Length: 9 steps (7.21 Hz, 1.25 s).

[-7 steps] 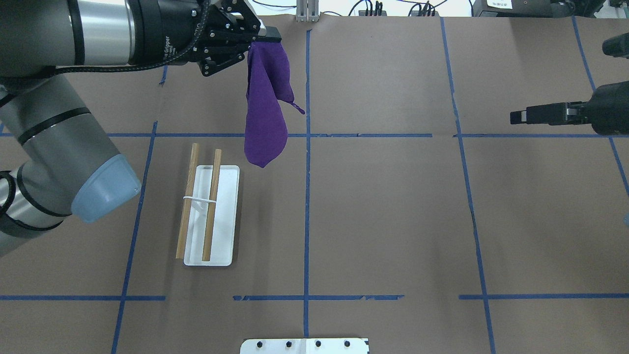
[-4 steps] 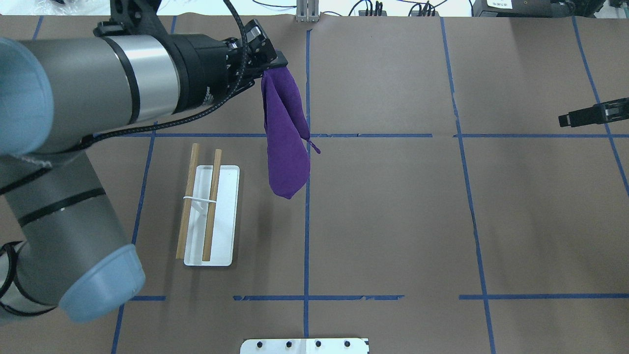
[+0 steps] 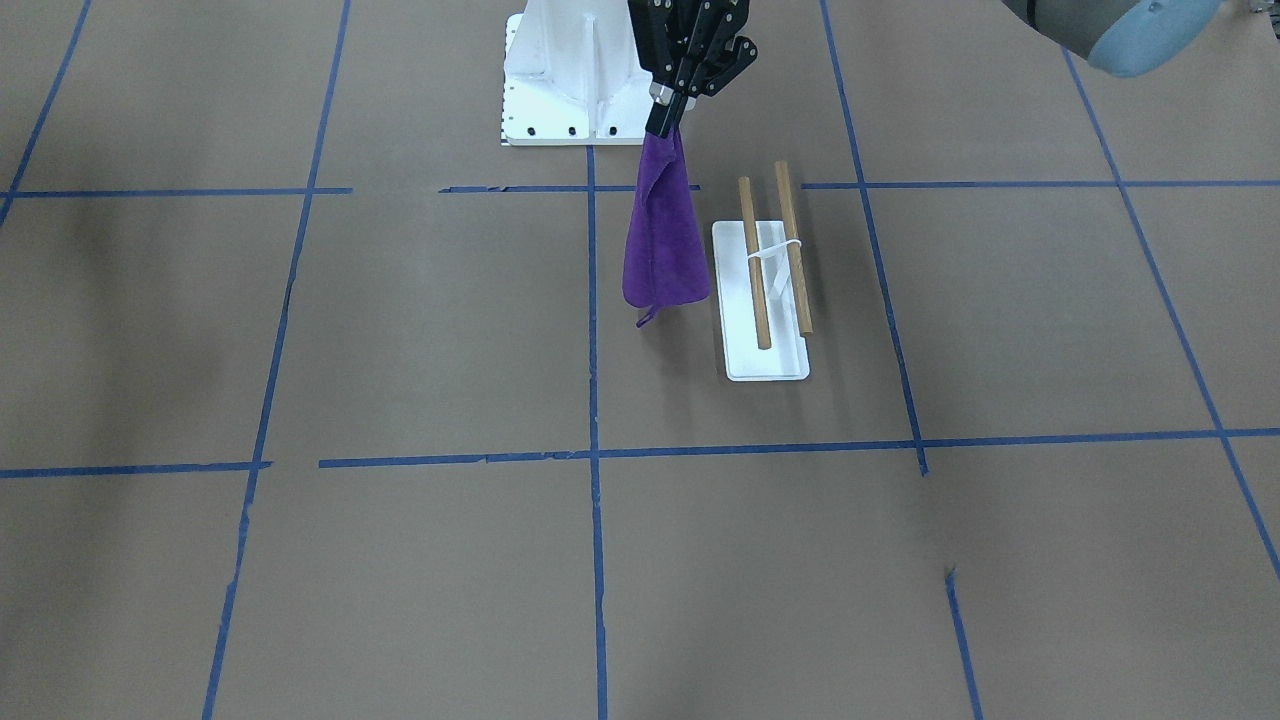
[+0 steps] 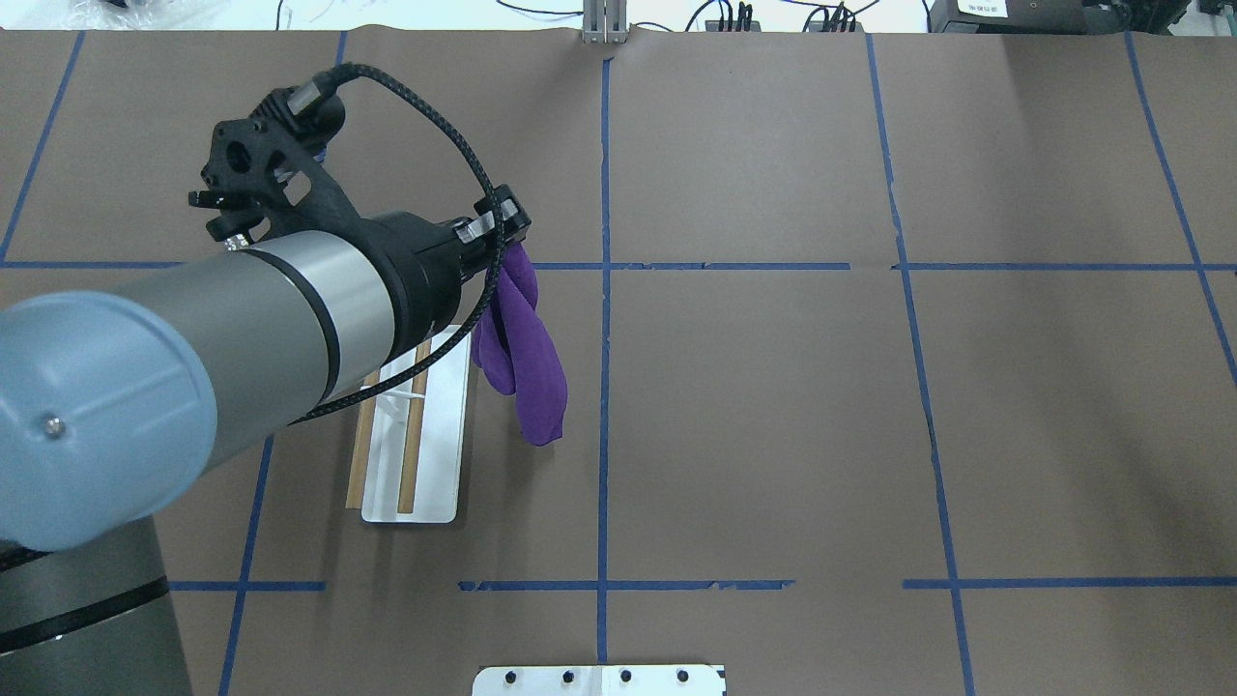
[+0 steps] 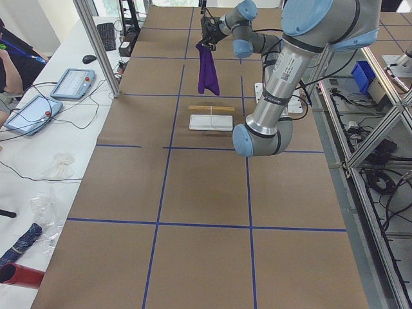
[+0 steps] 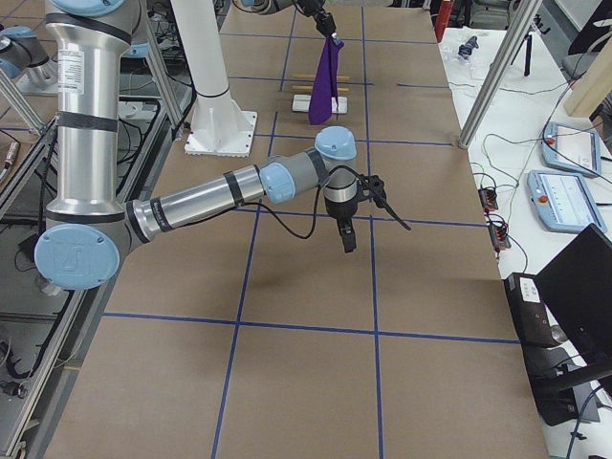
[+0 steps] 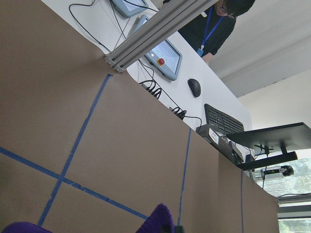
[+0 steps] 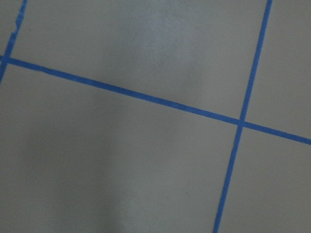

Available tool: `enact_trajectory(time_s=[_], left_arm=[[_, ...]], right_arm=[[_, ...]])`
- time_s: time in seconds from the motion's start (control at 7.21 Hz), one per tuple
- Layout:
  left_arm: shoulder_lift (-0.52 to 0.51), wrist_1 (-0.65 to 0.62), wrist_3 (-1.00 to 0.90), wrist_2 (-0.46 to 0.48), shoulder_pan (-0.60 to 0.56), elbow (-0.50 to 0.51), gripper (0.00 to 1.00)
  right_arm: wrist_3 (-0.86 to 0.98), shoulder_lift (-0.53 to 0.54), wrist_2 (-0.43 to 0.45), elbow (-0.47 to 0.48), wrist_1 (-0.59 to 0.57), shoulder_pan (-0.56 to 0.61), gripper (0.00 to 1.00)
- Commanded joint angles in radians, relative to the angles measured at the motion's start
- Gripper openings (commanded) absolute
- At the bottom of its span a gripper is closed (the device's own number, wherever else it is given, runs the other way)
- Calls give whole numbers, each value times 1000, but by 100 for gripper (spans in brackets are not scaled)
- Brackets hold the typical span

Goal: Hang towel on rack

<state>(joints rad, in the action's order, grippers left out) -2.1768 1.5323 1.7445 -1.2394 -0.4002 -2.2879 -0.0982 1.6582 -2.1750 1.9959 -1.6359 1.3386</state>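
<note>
Exterior front-facing view: the left gripper [image 3: 662, 128] grips the purple towel [image 3: 662, 235] by its top; it hangs just beside the rack [image 3: 758, 290] (on the robot's right of it), at right angles to the rack's long axis.

The towel [image 3: 662, 235] is plain deep purple, and the rack [image 3: 768, 300] pairs two light-brown wooden dowels [image 3: 754, 263] with a white bracket [image 3: 775, 250] and a white base [image 3: 766, 365]. The table [image 3: 400, 330] is matt brown, crossed by a grid of blue tape lines [image 3: 593, 330], and carries a white pedestal [image 3: 560, 70]. The left gripper [image 3: 660, 125] is black; the left arm [image 4: 242, 319] is grey and silver with pale blue caps [image 4: 87, 416].
</note>
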Motion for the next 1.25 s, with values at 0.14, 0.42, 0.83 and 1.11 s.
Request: enact_trajectory(time_s=[0.14,0.42,0.83,1.11], left_arm=[[191,-78,0,31,6,-117,0],[303,-80,-51,26,-55,-119,0],[486,-66,-221,31,-113,-104,0],[532,79,-270,31,-141,-23,0]], right_arm=[[187,5,-90,-87,-76,106,100],[187,5,-94,-103,-76,110,100],[186,0,-143,-120,-75,129,100],[180,-2,-146,-117,-71,129,100]])
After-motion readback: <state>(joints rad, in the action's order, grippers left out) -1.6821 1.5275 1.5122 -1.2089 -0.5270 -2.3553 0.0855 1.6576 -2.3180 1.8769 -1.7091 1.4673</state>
